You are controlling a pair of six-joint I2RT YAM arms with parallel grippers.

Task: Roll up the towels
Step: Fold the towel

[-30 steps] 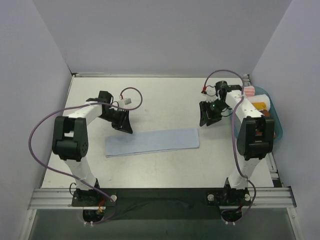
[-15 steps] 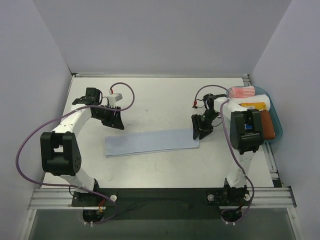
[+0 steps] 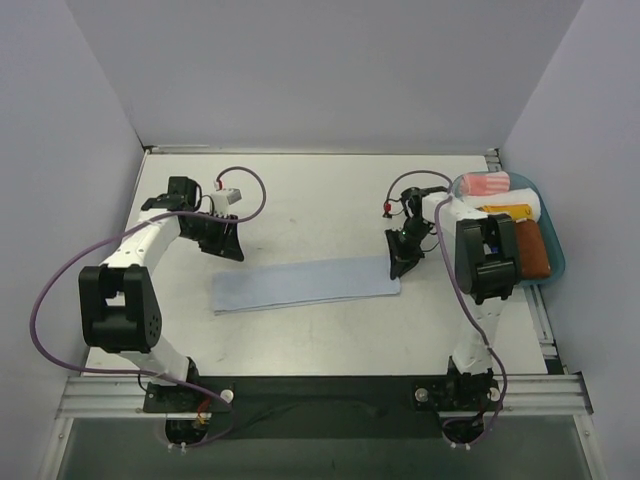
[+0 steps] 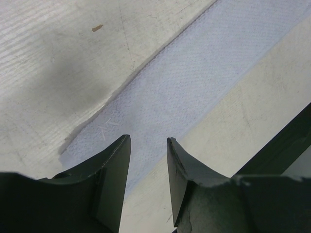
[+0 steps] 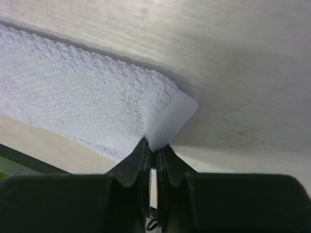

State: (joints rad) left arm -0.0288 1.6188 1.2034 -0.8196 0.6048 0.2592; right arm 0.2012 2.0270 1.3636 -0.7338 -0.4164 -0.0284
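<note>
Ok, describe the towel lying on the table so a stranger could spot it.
Start at the white table. Mid-table lies the pale blue towel, a long flat strip, its corner pinched by the right pincer. Unlike the cloths in the blue tray, it lies spread out.

A flat towel (image 3: 305, 284) is laid across the middle of the table (image 3: 320, 195), its right corner pinched in the right gripper (image 3: 397, 268). A second towel (image 3: 537, 252) is set in the tray (image 3: 558, 262) at the right edge, before two cloths (image 3: 485, 184).
</note>
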